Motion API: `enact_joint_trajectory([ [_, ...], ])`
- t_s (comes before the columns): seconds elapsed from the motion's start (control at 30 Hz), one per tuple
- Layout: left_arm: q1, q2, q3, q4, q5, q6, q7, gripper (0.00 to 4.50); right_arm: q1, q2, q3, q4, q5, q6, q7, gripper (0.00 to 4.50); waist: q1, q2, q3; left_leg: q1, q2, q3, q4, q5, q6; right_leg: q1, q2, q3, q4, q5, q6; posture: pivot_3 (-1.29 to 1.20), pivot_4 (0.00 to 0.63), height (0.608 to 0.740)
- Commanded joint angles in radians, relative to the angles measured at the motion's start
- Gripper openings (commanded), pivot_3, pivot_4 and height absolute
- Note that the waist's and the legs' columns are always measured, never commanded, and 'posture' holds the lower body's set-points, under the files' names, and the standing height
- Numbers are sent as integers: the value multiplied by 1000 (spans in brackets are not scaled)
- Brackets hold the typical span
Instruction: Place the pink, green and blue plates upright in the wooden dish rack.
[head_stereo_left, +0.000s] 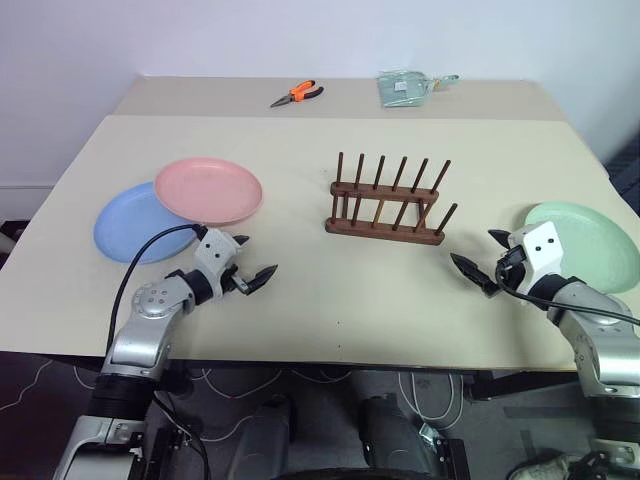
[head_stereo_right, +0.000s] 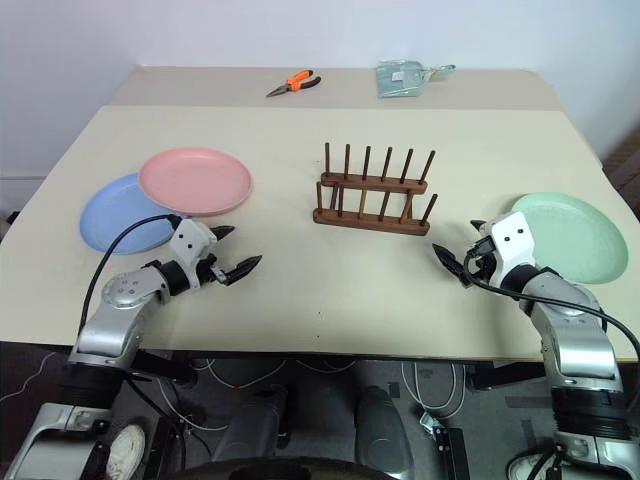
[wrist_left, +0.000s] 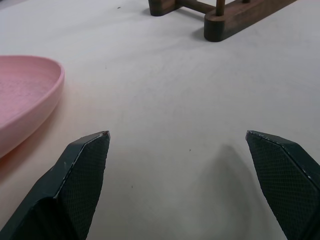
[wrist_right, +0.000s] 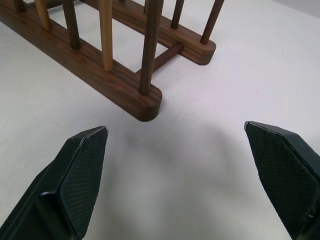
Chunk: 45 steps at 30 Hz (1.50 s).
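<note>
The pink plate (head_stereo_left: 208, 189) lies flat at the table's left, its edge overlapping the blue plate (head_stereo_left: 135, 225) beneath it. At the right side the green plate (head_stereo_left: 585, 245) lies flat. Between them stands the wooden dish rack (head_stereo_left: 386, 200), its pegs holding nothing. My left gripper (head_stereo_left: 252, 261) hovers open just in front of the pink plate, pointing toward the rack. My right gripper (head_stereo_left: 480, 258) is open too, beside the green plate's left edge and facing the rack's right end (wrist_right: 145, 102). The pink plate's rim (wrist_left: 30, 95) shows beside my left fingers.
Orange-handled pliers (head_stereo_left: 297, 94) and a pale green packet (head_stereo_left: 405, 88) lie on the far strip of the table. Bare beige tabletop (head_stereo_left: 350, 290) stretches between the two grippers and in front of the rack.
</note>
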<state>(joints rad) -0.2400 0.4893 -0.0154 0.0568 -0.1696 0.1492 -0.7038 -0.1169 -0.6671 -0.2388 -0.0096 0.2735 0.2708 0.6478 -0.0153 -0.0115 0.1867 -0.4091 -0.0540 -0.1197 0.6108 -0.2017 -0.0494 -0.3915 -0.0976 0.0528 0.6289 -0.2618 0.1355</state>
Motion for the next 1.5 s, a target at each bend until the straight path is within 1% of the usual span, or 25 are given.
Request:
enact_joint_trajectory([
  [0.03, -5, -3, 5, -47, 0, 1, 13, 4500, -42, 12, 4, 15, -31, -56, -28, 4474, 0, 0, 0, 0, 0, 0, 0, 0, 0, 0, 0, 0, 0, 0, 0, 0, 150, 740],
  [0.2, -31, -23, -11, -27, -28, 30, -13, 4500, -58, 10, 3, 47, -23, -34, -14, 4474, 3, 0, 0, 0, 0, 0, 0, 0, 0, 0, 0, 0, 0, 0, 0, 0, 150, 740],
  [0.3, -131, -52, -49, 84, -1, 16, -39, 4500, -44, 22, 1, 28, -38, -50, -39, 4474, 6, 0, 0, 0, -1, 0, 1, 0, 0, 1, 0, 0, 0, 0, 1, 0, 150, 740],
  [0.4, -282, -101, -106, 283, 65, -50, -42, 4500, -18, 36, -2, -15, -54, -55, -78, 4474, 9, -1, 0, 0, -1, 0, 1, 0, 0, 1, 0, 0, 0, 1, 2, 0, 150, 740],
  [0.47, -403, -146, -143, 465, 105, -118, -57, 4500, 8, 45, -13, -53, -57, -48, -103, 4474, 8, -1, 0, 0, -1, 0, 1, 0, 0, 1, 0, -1, 0, 1, 2, 0, 150, 740],
  [0.63, -649, -272, -162, 880, 145, -251, -106, 4500, 107, 65, -63, -172, -52, -17, -163, 4474, 1, -2, 1, -1, -2, 0, 1, 0, 0, 1, 0, -1, 0, 1, 4, 0, 150, 740],
  [0.7, -722, -318, -180, 1010, 180, -290, -111, 4500, 162, 76, -85, -231, -50, -1, -187, 4474, 1, -2, 1, -1, -2, 0, 1, 0, 1, 0, 0, -1, 0, 0, 5, 0, 150, 740],
  [0.8, -783, -369, -188, 1130, 215, -323, -116, 4500, 223, 91, -110, -296, -52, 19, -217, 4474, 3, -2, 1, -1, -2, 0, 1, -1, 1, 0, 0, -1, 0, 0, 5, 0, 150, 740],
  [0.87, -802, -393, -183, 1172, 229, -340, -106, 3955, 252, 97, -122, -328, -55, 29, -232, 4500, 3, -2, 1, -1, -2, 0, 2, -1, 1, 1, 0, -1, 0, -1, 6, 0, 150, 740],
  [0.9, -806, -402, -176, 1184, 229, -346, -107, 3604, 262, 100, -127, -340, -55, 34, -237, 4500, 3, -2, 1, -1, -2, 0, 2, -1, 1, 1, 0, -1, -1, -1, 6, 0, 150, 740],
  [1.07, -801, -419, -159, 1198, 236, -375, -122, 1125, 284, 101, -134, -365, -54, 47, -248, 4500, 2, -3, 1, -1, -2, 0, 2, -1, 1, 2, 0, -1, 0, -1, 6, 0, 150, 740],
  [1.1, -798, -421, -155, 1197, 237, -380, -130, 753, 285, 101, -133, -368, -54, 49, -249, 4500, 2, -3, 1, -1, -2, 0, 2, -1, 1, 2, 0, -1, 0, -1, 6, 0, 150, 740],
  [1.2, -738, -418, -158, 1121, 218, -443, -240, 765, 273, 83, -130, -335, -55, 46, -232, 4500, 1, -2, 0, -1, -2, 0, 2, -1, 1, 2, 0, -1, 0, -1, 6, 0, 150, 740],
  [1.3, -688, -405, -157, 1040, 196, -453, -330, 765, 257, 72, -133, -302, -57, 41, -222, 4500, 3, -2, 0, -1, -2, 0, 1, -1, 1, 2, 0, -1, 0, -1, 6, 0, 150, 740],
  [1.4, -585, -355, -191, 861, 174, -457, -470, 765, 251, 46, -152, -257, -58, 31, -198, 4500, 1, -2, 0, -1, -2, 0, 1, -1, 1, 2, 0, 0, 0, -1, 6, 0, 150, 740],
  [1.5, -516, -300, -215, 729, 162, -390, -555, 765, 257, 18, -181, -211, -60, 18, -180, 4500, 0, -1, 0, -1, -2, 0, 1, -1, 1, 1, 0, 0, 0, -1, 6, 0, 150, 740],
])
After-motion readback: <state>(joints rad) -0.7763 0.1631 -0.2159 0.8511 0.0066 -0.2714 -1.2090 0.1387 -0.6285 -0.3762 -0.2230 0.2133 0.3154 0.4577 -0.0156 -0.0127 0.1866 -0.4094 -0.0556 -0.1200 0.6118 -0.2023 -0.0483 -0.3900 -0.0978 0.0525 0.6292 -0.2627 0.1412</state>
